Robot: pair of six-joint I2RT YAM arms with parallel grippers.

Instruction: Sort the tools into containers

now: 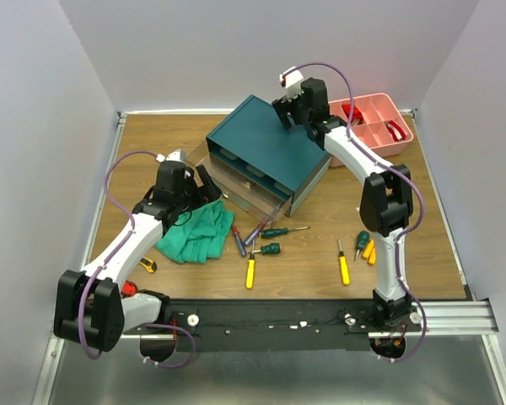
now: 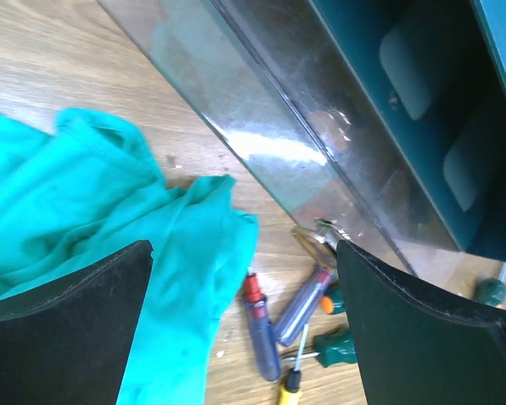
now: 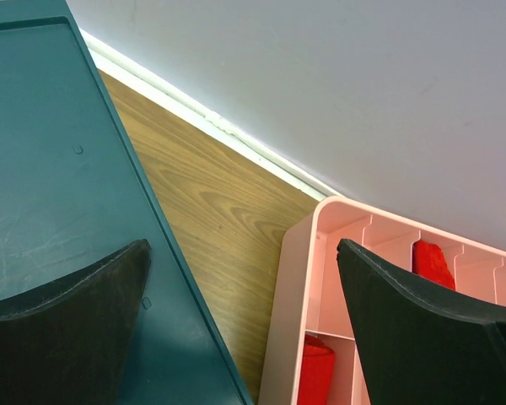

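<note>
Screwdrivers [image 1: 270, 249]: all are lying loose on the wooden table [image 1: 152, 139] in front of the teal box [image 1: 266, 148], none in my fingers. A red-and-blue pair [image 2: 260, 329], two green ones and a yellow one are clustering near the middle. A few more with yellow, green and orange handles are sitting well apart from them, toward my right arm.
Clear drawer [image 1: 240, 190]: standing pulled out of the box front; I cannot tell whether anything is lying inside.
Left gripper [image 1: 206, 181]: I am holding its fingers spread wide, pinching nothing, hovering over the edge of the green cloth [image 1: 194, 232], just beside the drawer.
Right gripper [image 1: 285, 111]: I am holding its fingers wide apart, gripping nothing, hanging above the far corner of the box top, near the pink tray [image 1: 402, 112].
Tray contents: red pieces [image 3: 430, 261] are sitting in its compartments.
</note>
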